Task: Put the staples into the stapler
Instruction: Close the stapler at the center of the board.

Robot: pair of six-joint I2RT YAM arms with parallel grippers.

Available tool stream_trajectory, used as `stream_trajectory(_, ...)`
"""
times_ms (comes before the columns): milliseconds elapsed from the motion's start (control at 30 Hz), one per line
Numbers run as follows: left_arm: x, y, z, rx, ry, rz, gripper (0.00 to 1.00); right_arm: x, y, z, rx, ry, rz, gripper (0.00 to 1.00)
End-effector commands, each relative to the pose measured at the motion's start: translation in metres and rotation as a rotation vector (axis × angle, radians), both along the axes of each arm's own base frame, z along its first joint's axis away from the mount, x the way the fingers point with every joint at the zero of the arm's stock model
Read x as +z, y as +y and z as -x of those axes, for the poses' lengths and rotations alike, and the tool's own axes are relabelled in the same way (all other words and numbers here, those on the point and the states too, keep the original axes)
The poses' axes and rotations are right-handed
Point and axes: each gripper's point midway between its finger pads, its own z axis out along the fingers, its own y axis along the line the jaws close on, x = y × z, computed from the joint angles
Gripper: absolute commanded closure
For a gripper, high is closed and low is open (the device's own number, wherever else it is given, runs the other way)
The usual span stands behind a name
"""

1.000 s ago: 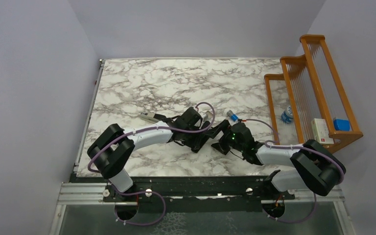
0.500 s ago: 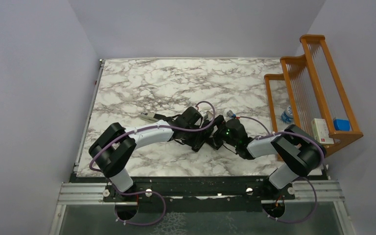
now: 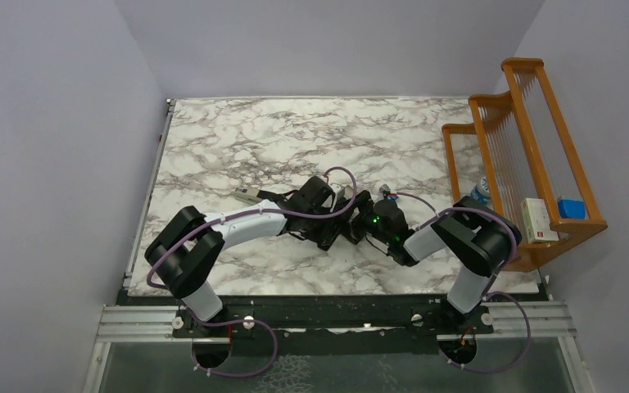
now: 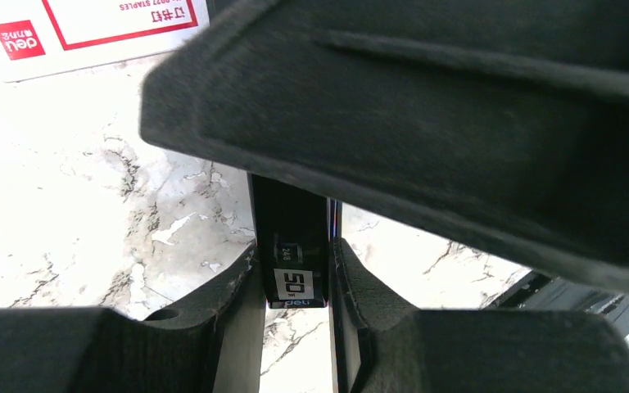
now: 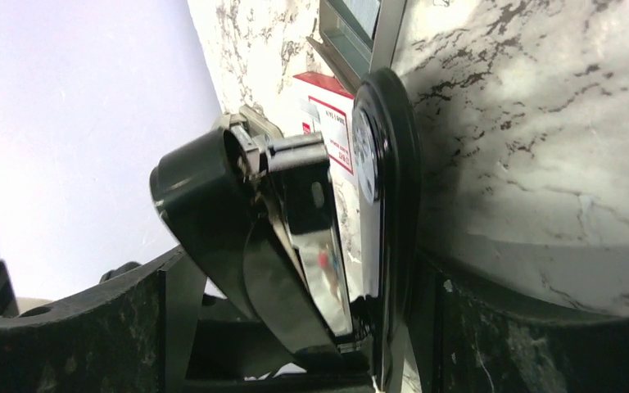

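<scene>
two pincers meeting at an open stapler

near the middle of the marble counter [image 3: 237,139] both arms are pointing inward, their tips meeting at the black stapler [image 5: 287,196]. the left pincer [image 4: 295,246] is clamping the stapler's narrow black body, one finger pressing on each side of a small printed label. the right pincer [image 5: 299,274] is standing wide apart, its two fingers straddling the stapler; whether they are touching it cannot be told. the stapler is gaping open, its upper part angling away from the flat base, with a shiny metal channel showing between the two. a white-and-red staple box [image 4: 90,33] is lying on the counter just beyond the stapler, near the left pincer. the staples themselves are not showing clearly enough to pick out in any view. a small blue-and-white cylinder [image 3: 387,192] is sitting on the counter just behind the right pincer. at the right edge a wooden rack [image 3: 524,64] is holding another white-and-red box [image 3: 538,219] and a blue block [image 3: 572,208].
</scene>
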Motion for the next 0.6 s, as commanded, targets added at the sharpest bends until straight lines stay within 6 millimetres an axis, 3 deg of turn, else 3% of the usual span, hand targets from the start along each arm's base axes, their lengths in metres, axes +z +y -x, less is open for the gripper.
stream_trajectory(0,0.016,-0.02,0.044,-0.182,0.084,0.118,1.0,-0.06,-0.026,-0.003,-0.071,0.06,0.221,0.17)
stream_trajectory(167,0.016,-0.015,0.048,-0.192,0.084,0.108,1.0,-0.063,-0.031,-0.005,-0.086,0.047,0.24,0.31)
stream_trajectory(200,0.016,-0.014,0.049,-0.193,0.085,0.108,1.0,-0.064,-0.032,-0.005,-0.086,0.043,0.245,0.41)
stream_trajectory(233,0.016,-0.014,0.049,-0.192,0.085,0.106,1.0,-0.063,-0.032,-0.005,-0.081,0.031,0.247,0.57)
stream_trajectory(267,0.015,-0.013,0.049,-0.19,0.084,0.103,1.0,-0.061,-0.031,-0.005,-0.075,0.014,0.244,0.79)
stream_trajectory(300,0.014,-0.012,0.049,-0.188,0.084,0.098,1.0,-0.058,-0.031,-0.005,-0.069,-0.009,0.237,0.95)
stream_trajectory(333,0.013,-0.011,0.049,-0.187,0.083,0.091,1.0,-0.055,-0.03,-0.005,-0.066,-0.027,0.223,0.99)
stream_trajectory(400,0.01,-0.008,0.049,-0.186,0.083,0.075,1.0,-0.054,-0.029,-0.004,-0.051,-0.043,0.222,0.99)
stream_trajectory(433,0.009,-0.007,0.048,-0.184,0.078,0.066,1.0,-0.052,-0.028,-0.004,-0.038,-0.061,0.228,0.9)
stream_trajectory(533,0.007,-0.001,0.044,-0.191,0.055,0.023,1.0,-0.048,-0.03,-0.005,-0.025,-0.09,0.265,0.4)
stream_trajectory(567,0.007,0.002,0.042,-0.193,0.044,0.005,1.0,-0.044,-0.032,-0.006,-0.03,-0.107,0.275,0.33)
